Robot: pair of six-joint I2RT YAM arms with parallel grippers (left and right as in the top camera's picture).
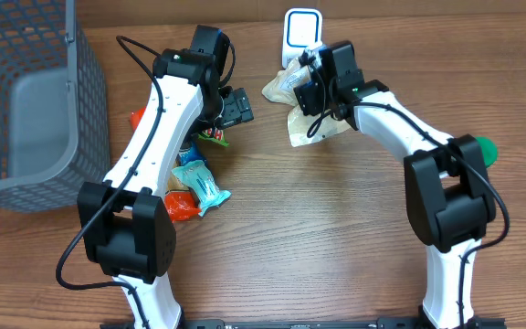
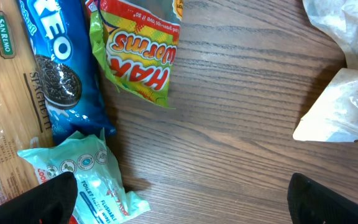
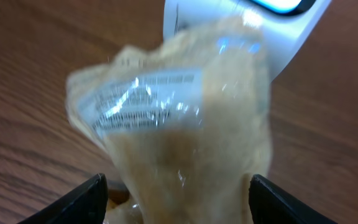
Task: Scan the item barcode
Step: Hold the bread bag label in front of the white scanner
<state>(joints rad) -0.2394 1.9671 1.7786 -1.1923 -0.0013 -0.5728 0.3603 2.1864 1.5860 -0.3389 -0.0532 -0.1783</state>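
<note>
Overhead and wrist views of my two arms at a wooden surface (image 1: 318, 238), listed by size.

(a) A grey wire basket (image 1: 89, 91) fills the far left corner.

(b) My left arm (image 1: 167, 110) reaches over a heap of snack packs. My right arm (image 1: 400, 128) reaches toward the top centre.

(c) The heap holds a spaghetti pack (image 2: 5, 112), a blue biscuit pack (image 2: 61, 74) lying just beside it, a gummy-worm bag (image 2: 138, 56), a teal packet (image 2: 86, 168) and an orange packet (image 1: 181, 206).

(d) My left jaws are spread to their widest. Their fingers (image 2: 48, 199) show at the two lower corners of the wrist view, with mostly bare wood between them and nothing held.

(e) The task item is a clear packet of tan contents (image 1: 310, 128). It sits directly under my right jaws, just in front of the scanner (image 1: 301, 32). One end of it (image 1: 279, 87) lies near the scanner's base.

(f) My right jaws stand apart, with one finger (image 3: 89, 202) on either side of the packet. The wrist view is blurred, so I cannot tell whether the fingers touch the packet or whether it rests on the wood.

(g) The packet's white barcode label (image 3: 145, 99) faces my wrist camera, and the scanner's white body rises behind it at upper right.

(h) A small green object (image 1: 488, 148) shows past my right arm.
</note>
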